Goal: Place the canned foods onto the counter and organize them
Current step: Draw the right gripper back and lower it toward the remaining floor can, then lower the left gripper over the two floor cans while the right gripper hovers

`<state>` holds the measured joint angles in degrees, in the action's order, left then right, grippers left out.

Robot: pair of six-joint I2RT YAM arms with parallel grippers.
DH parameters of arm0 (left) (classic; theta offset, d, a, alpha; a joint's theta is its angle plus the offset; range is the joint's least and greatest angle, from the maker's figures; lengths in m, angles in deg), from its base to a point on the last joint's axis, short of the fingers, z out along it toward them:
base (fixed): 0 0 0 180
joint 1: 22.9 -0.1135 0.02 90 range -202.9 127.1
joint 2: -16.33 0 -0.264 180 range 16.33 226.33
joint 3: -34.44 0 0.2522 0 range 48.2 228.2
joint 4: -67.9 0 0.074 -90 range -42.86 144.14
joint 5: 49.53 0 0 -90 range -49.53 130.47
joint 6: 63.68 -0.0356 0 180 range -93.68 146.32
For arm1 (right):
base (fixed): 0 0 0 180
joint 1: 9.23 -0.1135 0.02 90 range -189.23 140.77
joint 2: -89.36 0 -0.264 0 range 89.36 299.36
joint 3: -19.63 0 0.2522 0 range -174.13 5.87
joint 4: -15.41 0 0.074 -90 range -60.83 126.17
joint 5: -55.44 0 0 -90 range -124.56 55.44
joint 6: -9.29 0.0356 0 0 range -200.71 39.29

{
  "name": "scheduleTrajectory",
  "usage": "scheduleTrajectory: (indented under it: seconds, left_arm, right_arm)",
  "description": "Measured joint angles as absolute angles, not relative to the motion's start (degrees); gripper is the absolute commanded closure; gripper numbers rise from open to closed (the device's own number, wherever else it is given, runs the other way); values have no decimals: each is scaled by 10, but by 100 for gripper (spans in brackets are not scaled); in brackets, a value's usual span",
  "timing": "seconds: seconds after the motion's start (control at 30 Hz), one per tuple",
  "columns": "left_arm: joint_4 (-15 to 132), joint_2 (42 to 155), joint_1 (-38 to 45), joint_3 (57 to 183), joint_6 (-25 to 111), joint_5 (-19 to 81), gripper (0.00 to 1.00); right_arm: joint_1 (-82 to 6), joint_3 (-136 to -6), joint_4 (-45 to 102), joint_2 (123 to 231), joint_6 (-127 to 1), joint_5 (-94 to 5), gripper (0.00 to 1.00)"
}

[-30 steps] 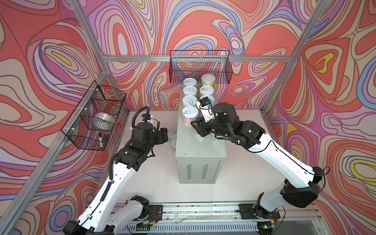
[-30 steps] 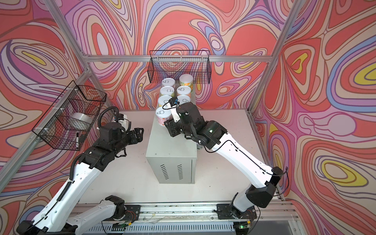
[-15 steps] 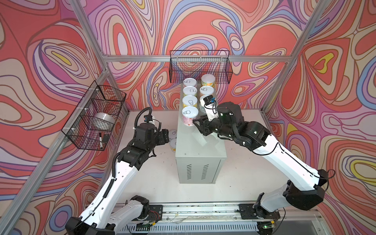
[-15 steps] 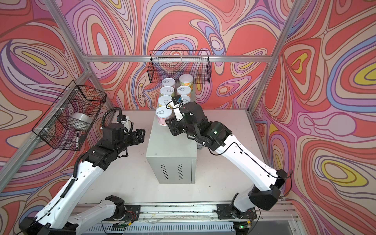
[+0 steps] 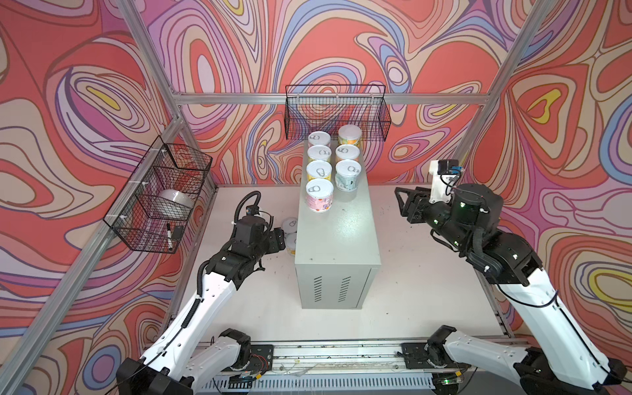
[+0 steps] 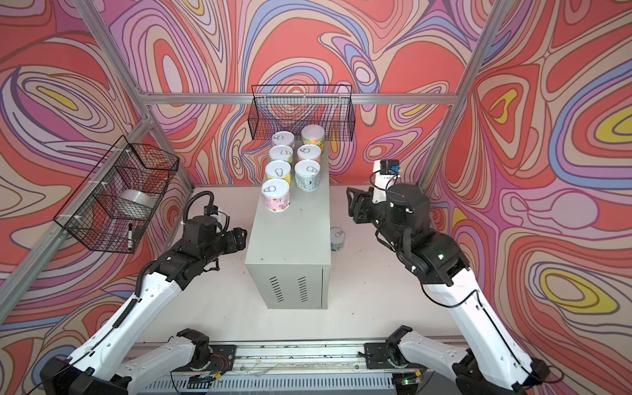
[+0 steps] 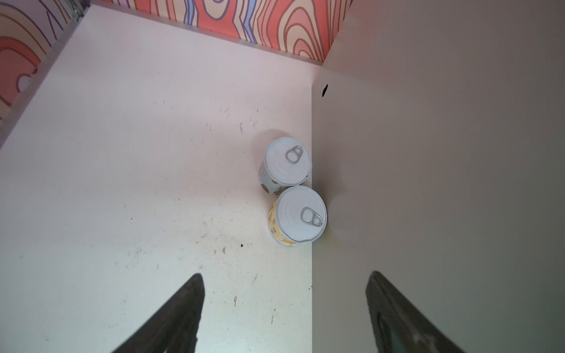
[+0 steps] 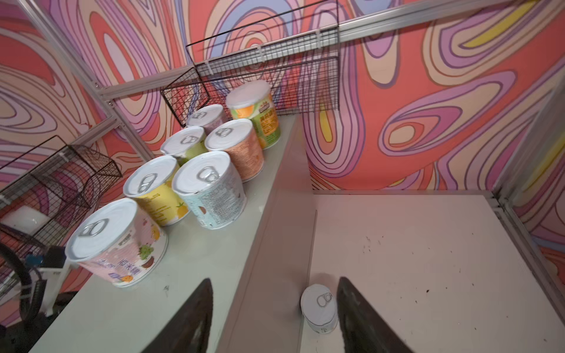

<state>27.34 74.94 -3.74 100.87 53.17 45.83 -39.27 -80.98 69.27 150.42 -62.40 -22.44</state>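
Observation:
Several cans with silver pull-tab lids stand in two columns at the far end of the grey counter (image 5: 337, 239); the nearest are a pink can (image 5: 319, 195) and a light blue can (image 5: 348, 175). Two cans (image 7: 287, 162) (image 7: 301, 214) stand on the table against the counter's left side. Just short of them my left gripper (image 7: 282, 276) is open and empty. One more can (image 8: 319, 307) stands on the table at the counter's right side. My right gripper (image 5: 402, 201) hangs open and empty, off to the right of the counter.
A black wire basket (image 5: 337, 113) hangs on the back wall just above the farthest cans. A second wire basket (image 5: 160, 195) on the left wall holds a white roll and a marker. Aluminium frame posts bound the white table (image 5: 427, 273).
My right gripper has opened, moved away from the pink can on the counter and pulled back to the right. The left gripper has edged closer to the two cans beside the counter.

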Motion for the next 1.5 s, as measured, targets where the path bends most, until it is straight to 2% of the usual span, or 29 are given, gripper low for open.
scheduleTrajectory:
  seconds: [0.2, 0.33, 0.9, 1.33, 1.5]
  left_arm:
    - [314, 781, -38, 967, 550, 449, 11]
    - [351, 829, -38, 949, 555, 433, 10]
    - [460, 997, -39, 965, 568, 375, 12]
    - [464, 1063, -39, 981, 570, 396, 13]
    - [444, 1068, -40, 999, 570, 435, 13]
  right_arm:
    - [-307, -740, 675, 1530, -572, -331, 23]
    - [-294, -711, 673, 1563, -553, -361, 22]
    - [-294, -707, 657, 1583, -542, -363, 25]
    - [-294, -706, 653, 1585, -542, -361, 25]
    - [-294, -705, 645, 1589, -542, -361, 25]
